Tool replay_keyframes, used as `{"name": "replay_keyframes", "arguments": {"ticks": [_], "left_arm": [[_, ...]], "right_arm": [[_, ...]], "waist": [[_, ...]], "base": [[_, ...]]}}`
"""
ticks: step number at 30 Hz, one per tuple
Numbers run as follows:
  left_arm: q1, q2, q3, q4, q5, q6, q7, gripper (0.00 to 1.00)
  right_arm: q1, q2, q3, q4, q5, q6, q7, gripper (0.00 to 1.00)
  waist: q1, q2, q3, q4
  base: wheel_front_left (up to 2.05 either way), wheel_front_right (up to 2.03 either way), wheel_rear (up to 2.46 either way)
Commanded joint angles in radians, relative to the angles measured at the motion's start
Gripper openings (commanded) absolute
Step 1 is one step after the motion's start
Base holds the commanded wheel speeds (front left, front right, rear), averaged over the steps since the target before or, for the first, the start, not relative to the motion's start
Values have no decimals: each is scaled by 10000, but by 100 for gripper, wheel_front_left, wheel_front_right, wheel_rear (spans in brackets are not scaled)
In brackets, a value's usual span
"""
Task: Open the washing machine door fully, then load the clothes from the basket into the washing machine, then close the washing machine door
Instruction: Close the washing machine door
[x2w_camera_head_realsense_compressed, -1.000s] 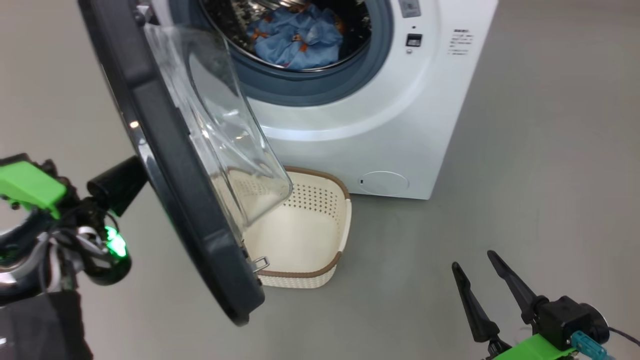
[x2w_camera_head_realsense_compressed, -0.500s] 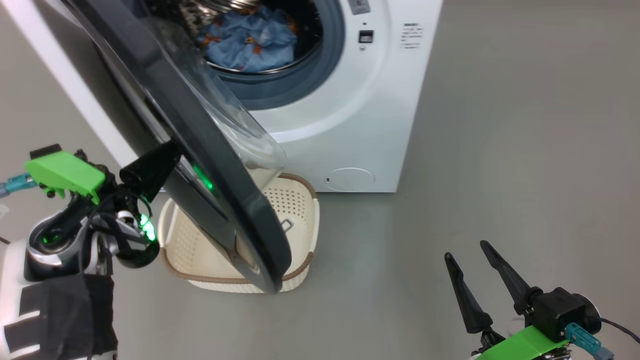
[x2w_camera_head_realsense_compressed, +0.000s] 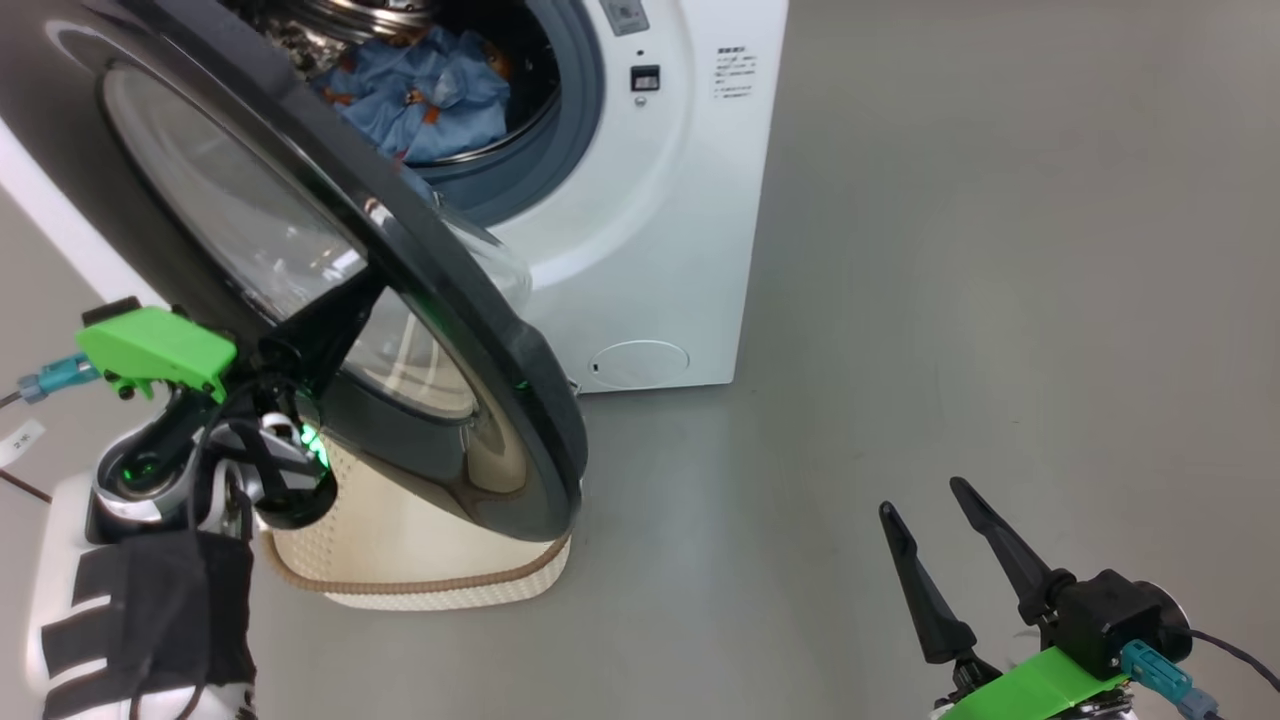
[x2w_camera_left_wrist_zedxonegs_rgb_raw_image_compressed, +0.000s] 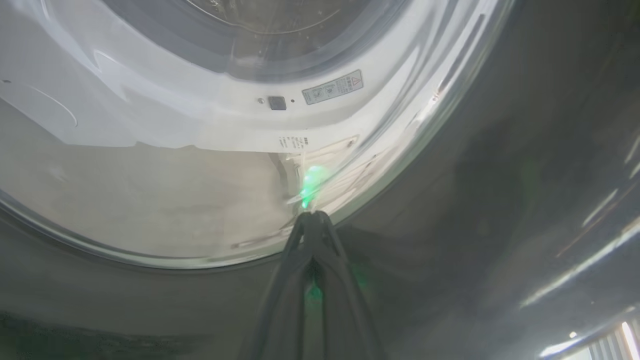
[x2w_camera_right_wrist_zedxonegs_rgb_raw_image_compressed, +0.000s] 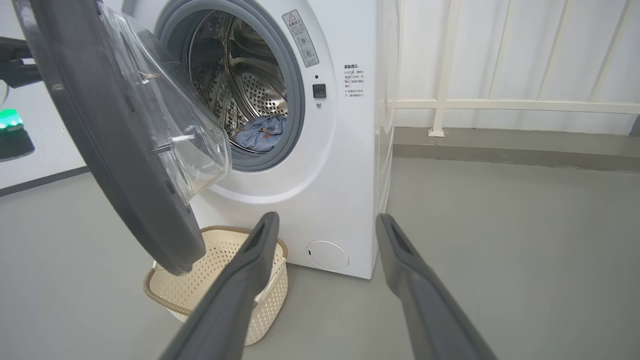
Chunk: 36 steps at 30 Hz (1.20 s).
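Left jaws closed tip to tip, holding nothing, tips against outer face of washing machine door (x2w_camera_head_realsense_compressed: 545, 450). Right jaws spread, empty, well out front of washing machine (x2w_camera_head_realsense_compressed: 650, 230). One door, half-swung, glass bowl facing drum. One basket (x2w_camera_head_realsense_compressed: 420, 597) under door, at washing machine foot. One blue clothes (x2w_camera_head_realsense_compressed: 420, 100) heap inside drum.
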Motion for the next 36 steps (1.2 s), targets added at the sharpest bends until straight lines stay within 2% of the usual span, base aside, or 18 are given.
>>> {"name": "replay_keyframes", "arguments": {"ticks": [1,11,21,23,25,26,31,32,33,36], "left_arm": [[-459,232,186,-215,-12,-127,11,0],[-581,335,191,590,151,-508,-166,0],[211,1257,-138,159,1590,-1323,-1135,0],[557,1405,-224,-208,1898,-1464,-1349,27],[951,1621,-423,-711,2429,-1602,-1660,69],[1397,1811,-753,-1243,3164,-1717,-2122,100],[2596,2354,-1842,-2529,5809,-1834,-3968,100],[2596,2354,-1842,-2529,5809,-1834,-3968,100],[3072,2448,-2163,-2847,6903,-1719,-4846,100],[3725,2475,-2674,-3043,8361,-1340,-5951,100]], "right_arm": [[-230,-53,238,-207,106,16,-48,100],[-108,-4,276,-189,111,16,-48,100],[118,22,106,-216,86,16,-48,100],[185,38,42,-222,72,16,-48,100],[258,65,-45,-247,56,16,-48,100],[349,90,-138,-275,35,16,-48,100],[528,136,-347,-343,-5,16,-48,100],[528,136,-347,-343,-5,16,-48,100],[588,148,-439,-373,-20,16,-48,100],[661,141,-572,-410,-42,16,-48,100]], "waist": [[0,0,-59,-89],[0,0,-287,-318],[0,0,-498,-294],[0,0,-575,-264],[0,0,-646,-215],[0,0,-719,-145],[0,0,-879,-9],[0,0,-879,-9],[0,0,-914,33],[0,0,-942,99]], "base": [[0,0,0],[0,0,0],[0,0,0],[0,0,0],[0,0,0],[0,0,0],[0,0,0],[0,0,0],[0,0,0],[0,0,0]]}}
